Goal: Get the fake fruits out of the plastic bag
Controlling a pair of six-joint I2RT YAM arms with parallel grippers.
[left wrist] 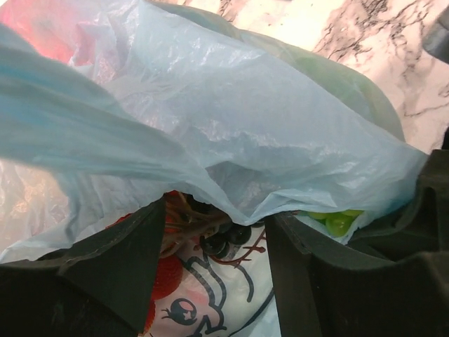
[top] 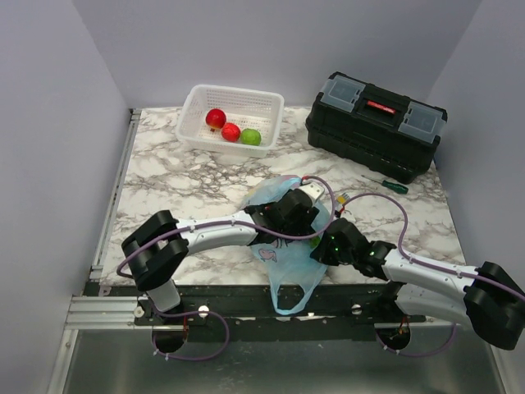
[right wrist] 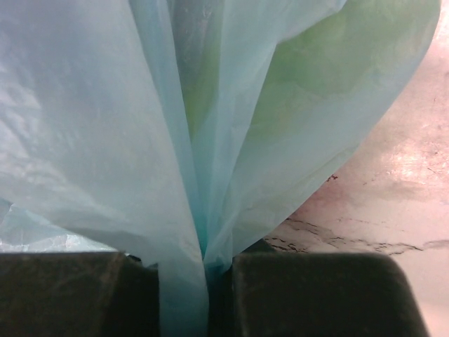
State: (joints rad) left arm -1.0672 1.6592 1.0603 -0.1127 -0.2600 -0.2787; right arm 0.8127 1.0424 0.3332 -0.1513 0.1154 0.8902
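The light-blue plastic bag (top: pixel 287 256) lies crumpled at the table's near middle, one loop handle hanging over the front edge. My left gripper (top: pixel 298 207) is pushed into its mouth, open. In the left wrist view the plastic bag (left wrist: pixel 231 119) drapes over the left gripper (left wrist: pixel 214 281). Between the apart fingers lie a dark berry cluster on a brown stem (left wrist: pixel 221 237), a red fruit (left wrist: pixel 167 275) and the cartoon print. Green grapes (left wrist: pixel 337 222) peek out by the right finger. My right gripper (right wrist: pixel 207 281) is shut on a gathered fold of the plastic bag (right wrist: pixel 105 140); a green shape (right wrist: pixel 330 63) shows through the film.
A white lattice basket (top: pixel 199 98) at the back left holds two red fruits (top: pixel 216 118) and a light-green one (top: pixel 251 137). A black toolbox (top: pixel 376 123) stands at the back right, a green-handled screwdriver (top: pixel 389 184) in front of it. Walls close in on both sides.
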